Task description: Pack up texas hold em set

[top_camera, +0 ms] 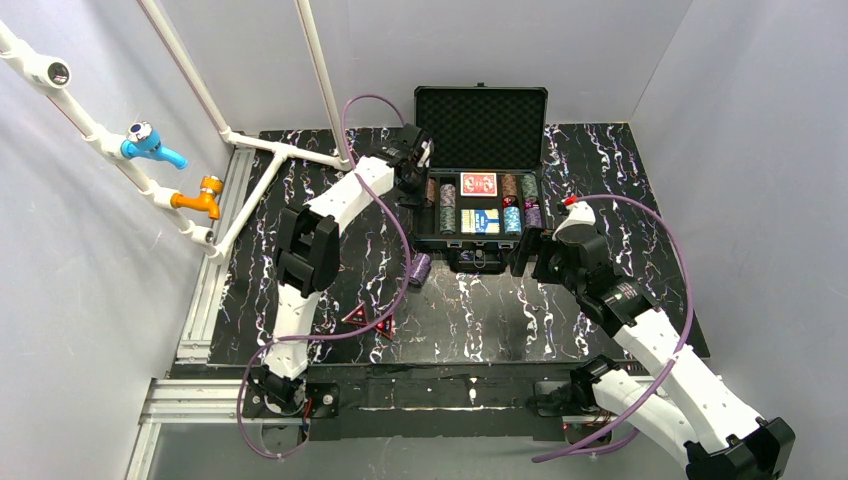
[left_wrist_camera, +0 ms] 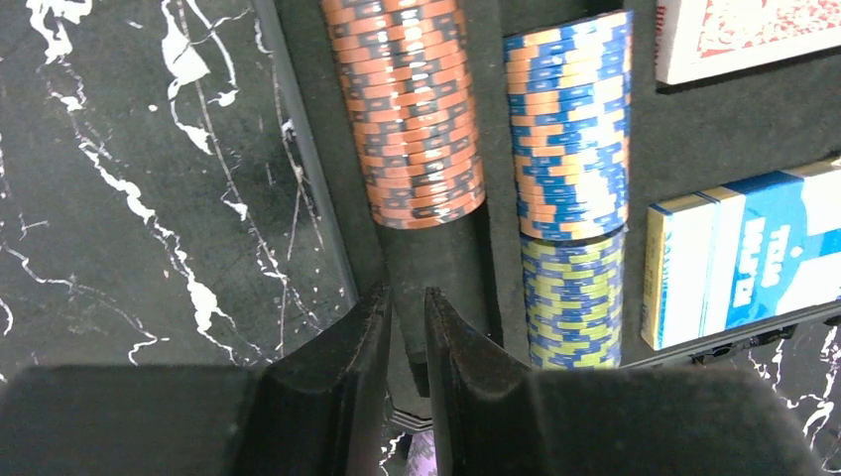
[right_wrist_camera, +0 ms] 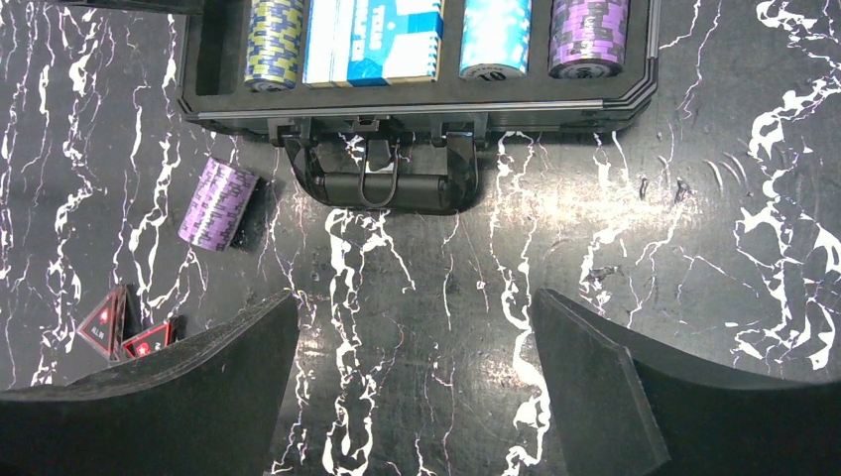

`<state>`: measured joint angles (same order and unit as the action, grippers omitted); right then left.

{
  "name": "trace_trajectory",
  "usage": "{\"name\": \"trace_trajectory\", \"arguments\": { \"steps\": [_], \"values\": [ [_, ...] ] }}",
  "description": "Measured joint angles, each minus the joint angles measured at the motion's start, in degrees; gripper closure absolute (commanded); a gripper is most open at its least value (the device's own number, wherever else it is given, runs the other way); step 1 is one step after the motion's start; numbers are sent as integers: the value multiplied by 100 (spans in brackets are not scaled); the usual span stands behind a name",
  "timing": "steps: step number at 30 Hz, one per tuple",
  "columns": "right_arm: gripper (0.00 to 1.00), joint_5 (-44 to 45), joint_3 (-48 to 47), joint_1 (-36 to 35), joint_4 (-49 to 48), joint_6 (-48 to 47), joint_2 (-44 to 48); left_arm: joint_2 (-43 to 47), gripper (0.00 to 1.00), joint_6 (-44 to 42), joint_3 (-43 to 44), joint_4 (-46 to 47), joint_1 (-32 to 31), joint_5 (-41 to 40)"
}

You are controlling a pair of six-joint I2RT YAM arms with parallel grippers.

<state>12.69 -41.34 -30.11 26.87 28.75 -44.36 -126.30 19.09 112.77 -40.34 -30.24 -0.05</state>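
Note:
The black case (top_camera: 480, 120) stands open at the back centre, its foam-lined lid upright. Inside are chip stacks (top_camera: 447, 208), a red deck (top_camera: 479, 184) and a blue deck (top_camera: 480, 221). My left gripper (top_camera: 413, 170) hovers over the case's left slot. In the left wrist view it (left_wrist_camera: 408, 302) is shut and empty above the bare foam just below an orange chip stack (left_wrist_camera: 412, 109). My right gripper (top_camera: 527, 255) is open and empty over the table (right_wrist_camera: 415, 297), in front of the case handle (right_wrist_camera: 382, 183). A loose purple chip stack (right_wrist_camera: 216, 203) and two red triangles (right_wrist_camera: 124, 327) lie on the table.
A white pipe frame with a blue fitting (top_camera: 155, 145) and an orange fitting (top_camera: 200, 197) stands at the back left. An aluminium rail (top_camera: 205, 290) runs along the mat's left edge. Grey walls close in both sides. Purple cables loop off both arms.

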Motion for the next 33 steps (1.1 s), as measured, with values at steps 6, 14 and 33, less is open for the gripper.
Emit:
{"name": "trace_trajectory", "arguments": {
  "steps": [6, 14, 33],
  "values": [
    [5, -42, 2, 0, -4, 11, -28, 0, 85, -42, -13, 151, -26, 157],
    [5, -44, 2, 0, -7, 15, -140, -247, 89, 17, 411, 323, -26, 186],
    [5, -42, 2, 0, -87, -17, -271, -192, 88, 35, 173, 396, -247, -426]
  ]
}}
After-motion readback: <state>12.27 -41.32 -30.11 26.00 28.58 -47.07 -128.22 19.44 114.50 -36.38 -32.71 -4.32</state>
